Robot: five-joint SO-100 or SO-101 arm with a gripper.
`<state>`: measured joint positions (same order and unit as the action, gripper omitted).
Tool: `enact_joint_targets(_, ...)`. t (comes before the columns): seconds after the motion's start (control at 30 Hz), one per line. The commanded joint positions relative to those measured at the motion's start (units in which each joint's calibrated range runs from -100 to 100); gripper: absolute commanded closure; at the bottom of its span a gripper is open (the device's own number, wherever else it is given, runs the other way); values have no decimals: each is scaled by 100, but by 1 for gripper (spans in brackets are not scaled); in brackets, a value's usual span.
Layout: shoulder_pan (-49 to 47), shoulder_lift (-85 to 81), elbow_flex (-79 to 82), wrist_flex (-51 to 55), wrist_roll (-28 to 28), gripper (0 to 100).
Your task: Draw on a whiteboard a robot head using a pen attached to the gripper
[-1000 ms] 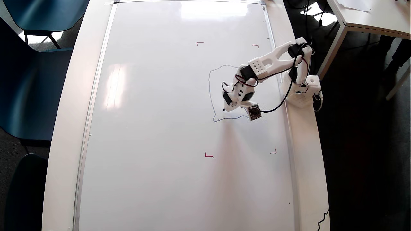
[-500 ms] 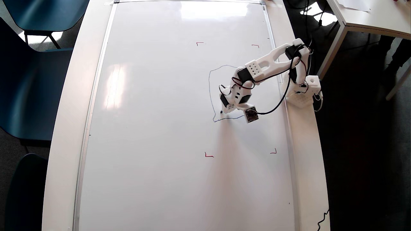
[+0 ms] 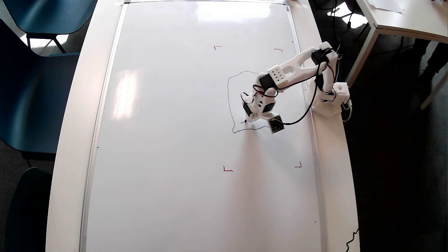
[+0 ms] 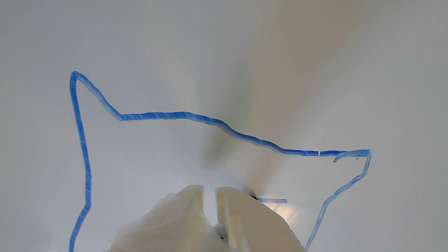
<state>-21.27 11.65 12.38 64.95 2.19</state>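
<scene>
In my wrist view my gripper fills the bottom edge, two cream-white fingers standing close together with only a narrow slit between them. The pen's body is hidden behind them there, so I cannot tell from that view alone how it is held; only its small dark tip peeks out at the right finger's edge, touching the glossy whiteboard. A short blue stroke runs right from that tip. Around it lies the robot head so far: a wobbly blue outline with a pointed corner at upper left, a long sagging top line, and a second corner at right where the line overlaps itself. The short stroke lies inside the outline.

In the overhead view my gripper points down onto the whiteboard and seems clenched around the pen, whose tip meets the board just inside the lower edge of the robot head. A small black square module hangs beside my wrist with a black cable looping back. Four red corner marks box in the drawing area. Further back my arm folds toward its base, which stands on the white surface at the board's right edge. Blue chairs stand beyond the far left side
</scene>
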Motion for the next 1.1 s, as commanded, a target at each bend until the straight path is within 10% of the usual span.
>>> enact_joint_targets(0.0,46,-3,47,178,-171,99)
enact_joint_targets(1.07,819,-3,219,456,-246,99)
